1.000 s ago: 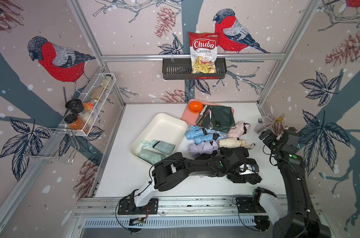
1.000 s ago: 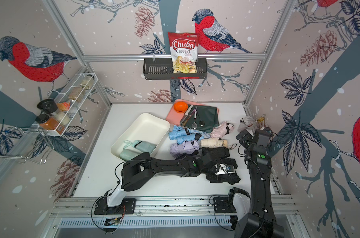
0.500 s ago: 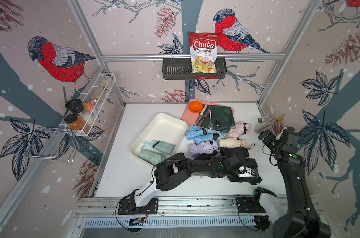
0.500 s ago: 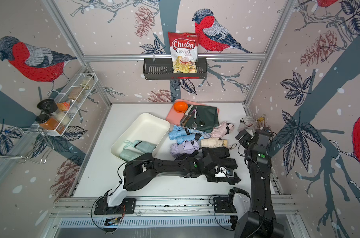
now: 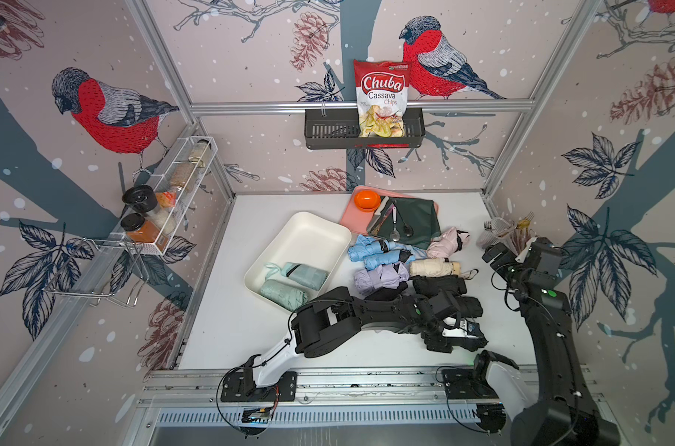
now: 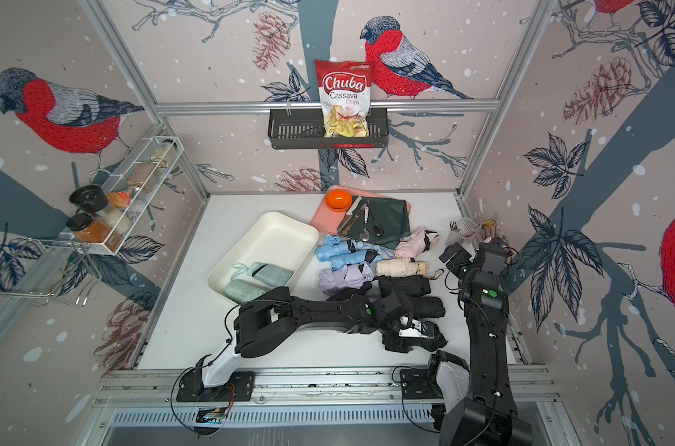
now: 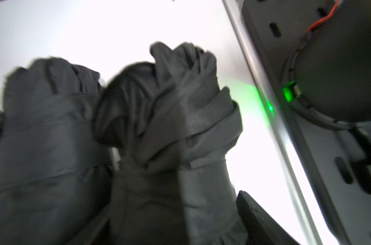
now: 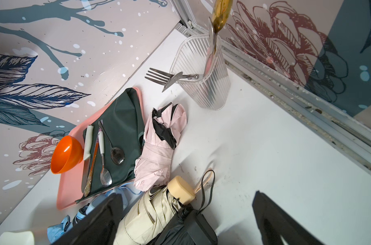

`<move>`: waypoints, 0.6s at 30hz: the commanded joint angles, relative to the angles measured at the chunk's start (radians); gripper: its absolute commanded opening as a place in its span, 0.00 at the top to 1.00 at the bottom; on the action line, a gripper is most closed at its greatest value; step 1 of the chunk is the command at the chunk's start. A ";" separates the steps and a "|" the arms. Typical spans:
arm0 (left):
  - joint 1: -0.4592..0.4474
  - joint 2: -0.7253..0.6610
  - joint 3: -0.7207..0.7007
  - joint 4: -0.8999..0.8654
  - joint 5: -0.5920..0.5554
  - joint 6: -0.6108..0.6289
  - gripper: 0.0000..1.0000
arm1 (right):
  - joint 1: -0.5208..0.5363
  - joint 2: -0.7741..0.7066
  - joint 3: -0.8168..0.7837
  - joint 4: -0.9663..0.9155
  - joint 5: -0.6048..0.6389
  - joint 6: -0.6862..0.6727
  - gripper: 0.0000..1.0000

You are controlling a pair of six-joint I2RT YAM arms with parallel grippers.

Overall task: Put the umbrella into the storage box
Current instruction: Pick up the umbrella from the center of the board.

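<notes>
Folded black umbrella (image 7: 180, 127) outside the shallow cream-white storage box (image 5: 308, 235), two mint-green umbrellas (image 5: 283, 295) within.

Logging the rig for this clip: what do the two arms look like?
The left arm and right arm are matte black with boxy joints, each with a white base link by the rail, a green light and thin black cables looped alongside.

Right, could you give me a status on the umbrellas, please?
Left gripper down on black folded umbrella, grip unclear. Right gripper open. Cream-white plastic storage box holds two mint umbrellas. Nothing blocking box.
</notes>
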 commanded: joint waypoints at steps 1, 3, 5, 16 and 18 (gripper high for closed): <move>-0.003 0.014 0.008 -0.075 -0.009 0.010 0.36 | -0.001 -0.002 0.003 0.013 -0.013 0.001 0.00; -0.002 0.006 0.001 -0.065 -0.005 0.007 0.47 | 0.000 -0.004 0.006 0.013 -0.011 -0.002 0.00; -0.002 -0.009 -0.009 -0.059 0.000 0.005 0.60 | -0.001 -0.003 0.015 0.008 -0.005 -0.003 0.00; -0.002 -0.223 -0.122 -0.027 0.028 0.026 0.92 | -0.001 -0.015 0.127 -0.016 -0.001 -0.030 0.00; 0.005 -0.273 -0.143 -0.041 0.011 0.042 0.94 | 0.000 -0.022 0.145 -0.008 -0.047 -0.034 0.00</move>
